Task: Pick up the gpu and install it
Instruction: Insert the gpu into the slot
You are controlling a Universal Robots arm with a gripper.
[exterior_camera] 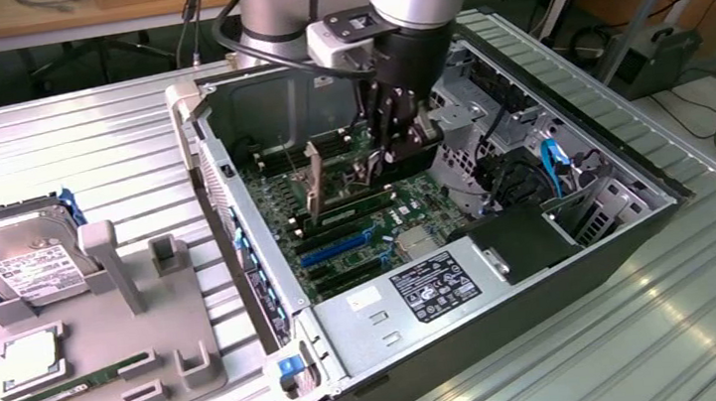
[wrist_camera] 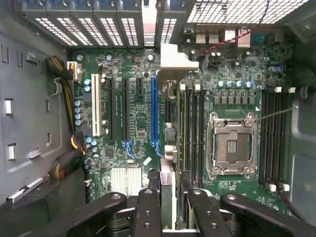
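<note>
Deep inside the open computer case [exterior_camera: 625,202], over the motherboard [wrist_camera: 138,123]: end effector [exterior_camera: 396,152] clenched on the gpu [wrist_camera: 168,168], held on edge, silvery bracket [wrist_camera: 174,61] toward the rear slot covers. Pickup done, judging by the holder [exterior_camera: 108,356] on the counter [exterior_camera: 47,153] carrying just the hard drive [exterior_camera: 18,261], cpu and memory stick [exterior_camera: 71,382]. Card just beside the blue slot [wrist_camera: 154,113]; seating apparently unfinished, though contact with the slot cannot be told.

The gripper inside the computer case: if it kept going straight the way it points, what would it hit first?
Most likely the motherboard. The gripper points down at it, and the gpu it holds edge-on would touch first, near the blue slot, though depth is hard to judge.
</note>
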